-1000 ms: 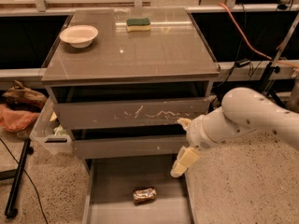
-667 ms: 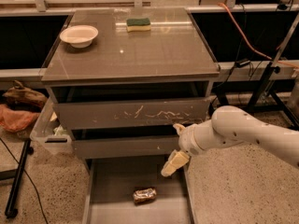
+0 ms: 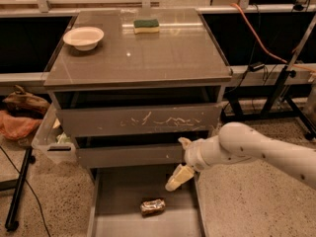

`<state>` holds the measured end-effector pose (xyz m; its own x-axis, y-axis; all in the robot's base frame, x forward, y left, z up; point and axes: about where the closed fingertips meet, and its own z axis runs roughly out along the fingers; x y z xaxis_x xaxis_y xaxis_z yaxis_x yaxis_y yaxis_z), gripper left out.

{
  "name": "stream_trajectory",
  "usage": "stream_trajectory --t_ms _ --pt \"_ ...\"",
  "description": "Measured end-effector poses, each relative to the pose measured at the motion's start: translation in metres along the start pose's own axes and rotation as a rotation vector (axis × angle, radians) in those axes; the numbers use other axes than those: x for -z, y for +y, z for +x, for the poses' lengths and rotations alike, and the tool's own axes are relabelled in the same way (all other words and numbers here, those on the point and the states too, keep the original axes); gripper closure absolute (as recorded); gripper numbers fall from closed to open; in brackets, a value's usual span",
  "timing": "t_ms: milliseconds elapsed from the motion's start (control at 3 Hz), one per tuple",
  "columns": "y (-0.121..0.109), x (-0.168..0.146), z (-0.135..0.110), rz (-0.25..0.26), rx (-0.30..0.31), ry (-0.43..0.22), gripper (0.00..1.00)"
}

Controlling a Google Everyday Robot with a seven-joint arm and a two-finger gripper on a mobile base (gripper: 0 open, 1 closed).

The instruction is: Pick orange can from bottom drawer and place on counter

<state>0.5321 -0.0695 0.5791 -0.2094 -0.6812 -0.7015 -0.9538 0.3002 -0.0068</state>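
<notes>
So the bottom drawer (image 3: 118, 209) is open, the claw (image 3: 181, 160) hangs over its back right part with fingers spread and nothing in them, and the orange can (image 3: 152, 206) lies on the drawer floor, just below-left of the claw, not touching.
</notes>
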Motion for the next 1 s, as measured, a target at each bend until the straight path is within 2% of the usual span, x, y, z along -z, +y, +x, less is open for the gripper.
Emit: stream_trajectory --t_ms 333,667,1000 --pt "0.001 -0.073 0.037 -0.006 -0.026 -0.045 0.00" --pt "-0.001 -0.151 0.073 0.043 0.002 -0.037 0.00" --pt "-0.001 -0.155 0.074 0.037 -0.002 -0.047 0.00"
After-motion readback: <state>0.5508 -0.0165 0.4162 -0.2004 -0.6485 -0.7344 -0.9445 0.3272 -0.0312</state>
